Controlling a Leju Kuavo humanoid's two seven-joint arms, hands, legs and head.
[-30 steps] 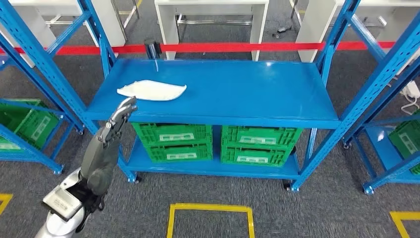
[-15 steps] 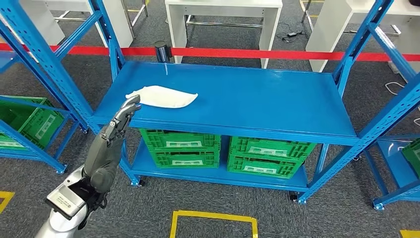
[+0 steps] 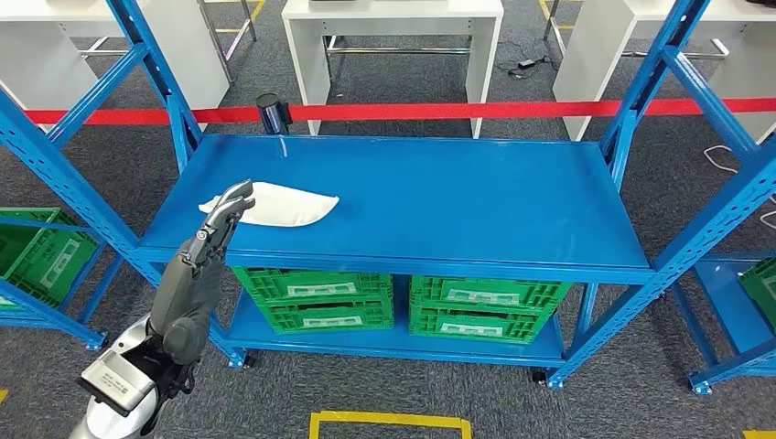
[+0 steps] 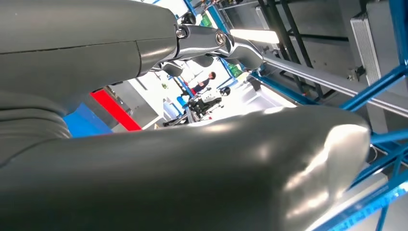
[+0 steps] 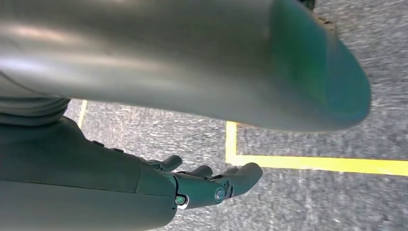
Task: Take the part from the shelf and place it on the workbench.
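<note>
The part [image 3: 291, 206] is a flat white elongated piece lying on the left side of the blue shelf top [image 3: 439, 192]. My left hand [image 3: 220, 227] is raised at the shelf's front left edge. Its fingers [image 3: 236, 196] are stretched out and overlap the part's left end; I cannot tell whether they touch it. In the left wrist view the left hand [image 4: 192, 163] shows a thick thumb and straight fingers [image 4: 216, 41] with nothing between them. My right hand [image 5: 202, 185] hangs over the grey floor, fingers loosely bent and holding nothing.
Green crates [image 3: 316, 297] [image 3: 485, 306] fill the lower shelf. Blue uprights [image 3: 156, 69] flank the shelf, and another green crate [image 3: 41, 261] sits at the left. Behind run a red barrier tape [image 3: 458, 110], a black post [image 3: 272, 112] and white tables [image 3: 393, 27]. Yellow floor marking [image 3: 389, 422] lies in front.
The whole view has shifted as the camera moved. The left hand's fingertips, just short of the part before, now overlap its left end.
</note>
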